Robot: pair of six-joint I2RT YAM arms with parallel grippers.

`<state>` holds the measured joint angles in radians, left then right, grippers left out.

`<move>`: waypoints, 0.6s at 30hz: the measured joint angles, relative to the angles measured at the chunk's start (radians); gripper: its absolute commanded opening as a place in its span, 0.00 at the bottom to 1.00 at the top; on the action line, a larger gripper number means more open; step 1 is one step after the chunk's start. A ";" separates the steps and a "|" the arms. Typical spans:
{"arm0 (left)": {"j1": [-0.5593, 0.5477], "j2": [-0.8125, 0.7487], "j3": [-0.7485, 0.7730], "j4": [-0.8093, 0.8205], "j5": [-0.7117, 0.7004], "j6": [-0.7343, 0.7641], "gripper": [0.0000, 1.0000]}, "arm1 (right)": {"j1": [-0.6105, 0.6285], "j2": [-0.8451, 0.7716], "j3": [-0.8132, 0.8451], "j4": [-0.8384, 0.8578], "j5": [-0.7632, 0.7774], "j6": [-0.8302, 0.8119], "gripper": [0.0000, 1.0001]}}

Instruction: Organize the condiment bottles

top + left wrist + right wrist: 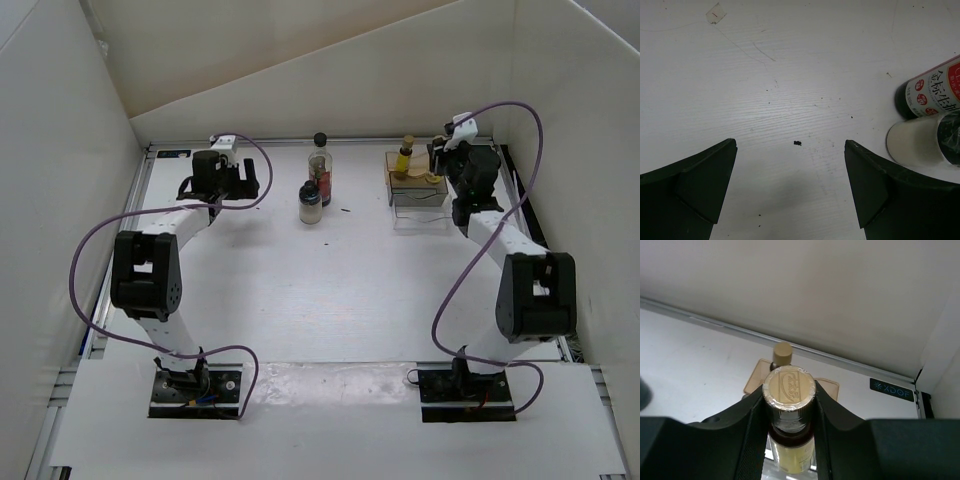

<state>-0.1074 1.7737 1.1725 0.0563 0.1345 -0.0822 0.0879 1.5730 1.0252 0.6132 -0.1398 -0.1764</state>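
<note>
The tall clear bottle (320, 165) with a round black cap and a red label stands at the back middle, and the squat jar (310, 205) stands just in front of it. Both show at the right edge of the left wrist view, the tall bottle (935, 90) and the jar (920, 142). My left gripper (258, 184) is open and empty to their left, its fingertips (725, 160) over bare table. My right gripper (789, 395) is shut on a yellow-amber bottle (789, 387) with a gold cap, over the rack (415, 190). The other yellow bottle (405, 155) stands on the rack to its left.
The clear rack has a brown top (754, 377) and sits at the back right near the back wall rail (850, 362). White walls close in the table on the left, back and right. A purple cable loops off each arm.
</note>
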 measured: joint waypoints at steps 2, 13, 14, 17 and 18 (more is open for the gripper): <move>-0.001 0.014 0.011 -0.001 0.000 0.000 1.00 | -0.015 0.063 0.028 0.034 0.007 0.011 0.00; -0.003 0.107 0.088 -0.016 -0.002 0.007 1.00 | -0.056 0.402 0.222 0.115 0.005 0.085 0.00; -0.004 0.114 0.095 -0.019 -0.002 0.007 1.00 | -0.058 0.417 0.240 0.117 0.003 0.091 0.00; -0.005 0.132 0.113 -0.027 -0.002 0.010 1.00 | -0.063 0.455 0.314 0.115 0.001 0.099 0.00; -0.006 0.138 0.119 -0.028 -0.002 0.011 1.00 | -0.064 0.461 0.335 0.115 0.001 0.099 0.00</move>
<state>-0.1131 1.9118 1.2911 0.0280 0.1322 -0.0711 0.0242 2.0342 1.3602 0.7280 -0.1387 -0.0776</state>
